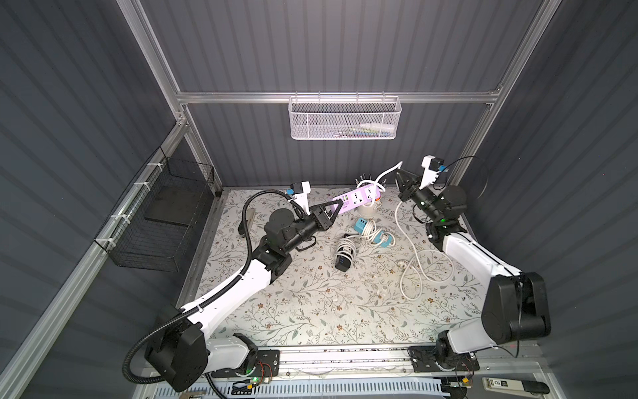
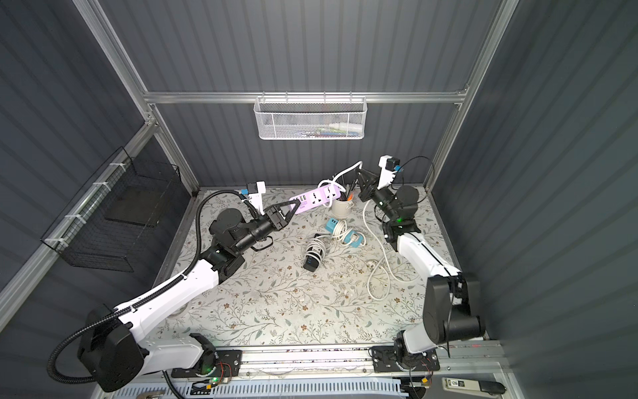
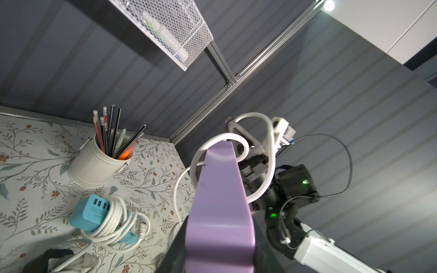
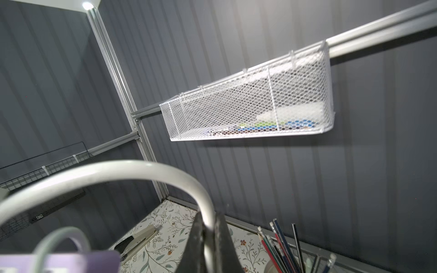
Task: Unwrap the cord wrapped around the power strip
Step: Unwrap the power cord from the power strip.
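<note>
While the left pincer (image 1: 337, 206) grips one end of the purple power strip (image 1: 357, 197), lifted beside the pencil cup (image 1: 367, 210), the far end is free so loops can slip off. Up in front of the cup, the right pincer (image 1: 399, 173) is closed tight on the white cord (image 1: 390, 170).

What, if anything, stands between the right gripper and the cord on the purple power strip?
Nothing visible does: the right gripper is shut on the white cord. The left gripper holds the power strip aloft; the pencil cup stands close to its wrapped end.
</note>
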`<state>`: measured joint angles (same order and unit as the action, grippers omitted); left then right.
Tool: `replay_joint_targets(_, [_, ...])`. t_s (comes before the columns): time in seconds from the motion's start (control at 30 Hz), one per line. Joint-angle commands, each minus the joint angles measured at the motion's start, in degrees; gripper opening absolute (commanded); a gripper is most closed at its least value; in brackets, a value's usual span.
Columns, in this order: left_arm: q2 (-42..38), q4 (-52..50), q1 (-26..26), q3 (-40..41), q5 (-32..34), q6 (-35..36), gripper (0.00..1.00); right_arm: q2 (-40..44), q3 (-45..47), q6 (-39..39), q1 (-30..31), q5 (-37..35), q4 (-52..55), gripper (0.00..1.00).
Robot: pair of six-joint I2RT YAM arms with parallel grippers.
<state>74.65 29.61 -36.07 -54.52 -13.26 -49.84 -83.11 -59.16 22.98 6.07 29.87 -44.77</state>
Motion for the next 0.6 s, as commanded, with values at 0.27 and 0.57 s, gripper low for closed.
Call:
replay_joint_targets(0.27, [4.24,3.94,-0.14,-4.85,3.47,6.16,0.00,18.00,10.18,-2.06,-3.58,-2.48,29.10,0.00])
replay_joint_targets(0.57, [4.80,4.32,-0.05,-9.78,2.16,7.99,0.00,12.55,17.04,0.21,-3.52,-4.06,32.89,0.00])
